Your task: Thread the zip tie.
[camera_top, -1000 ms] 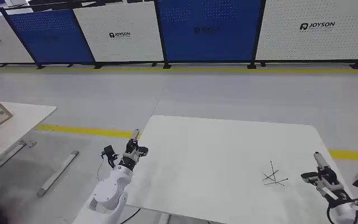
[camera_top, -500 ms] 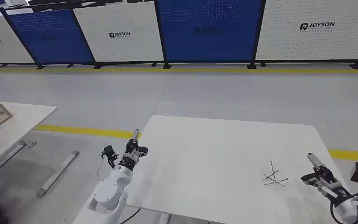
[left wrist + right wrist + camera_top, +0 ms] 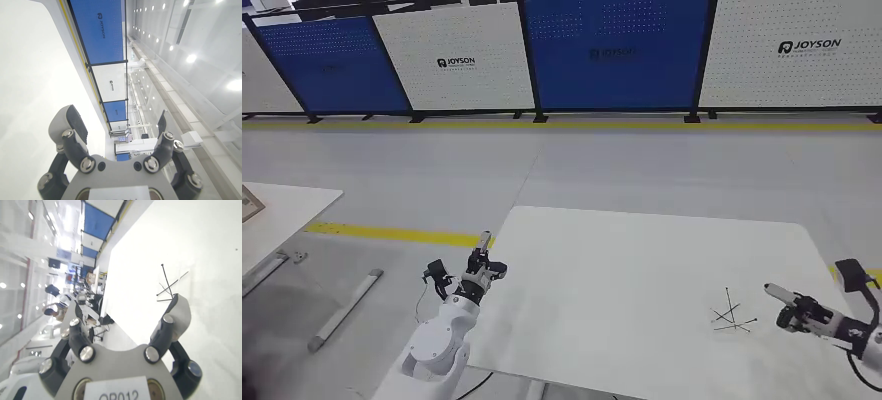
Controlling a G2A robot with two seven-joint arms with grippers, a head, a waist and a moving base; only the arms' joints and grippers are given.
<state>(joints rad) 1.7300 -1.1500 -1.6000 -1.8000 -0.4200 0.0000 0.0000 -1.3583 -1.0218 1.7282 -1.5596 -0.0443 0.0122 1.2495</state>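
Several thin black zip ties lie crossed in a small pile on the white table, near its right front part. In the right wrist view the zip ties lie just beyond my open fingers. My right gripper hovers a short way to the right of the pile, open and holding nothing. My left gripper stands at the table's left edge, pointing away, far from the ties. In its own view the left gripper is open and empty.
Another white table stands off to the left across a floor gap. A grey bar lies on the floor between them. Blue and white panels line the far side behind a yellow floor line.
My right arm has swung in from the table's right edge toward the zip ties, its gripper now turned to point left at the pile. The left arm has not moved.
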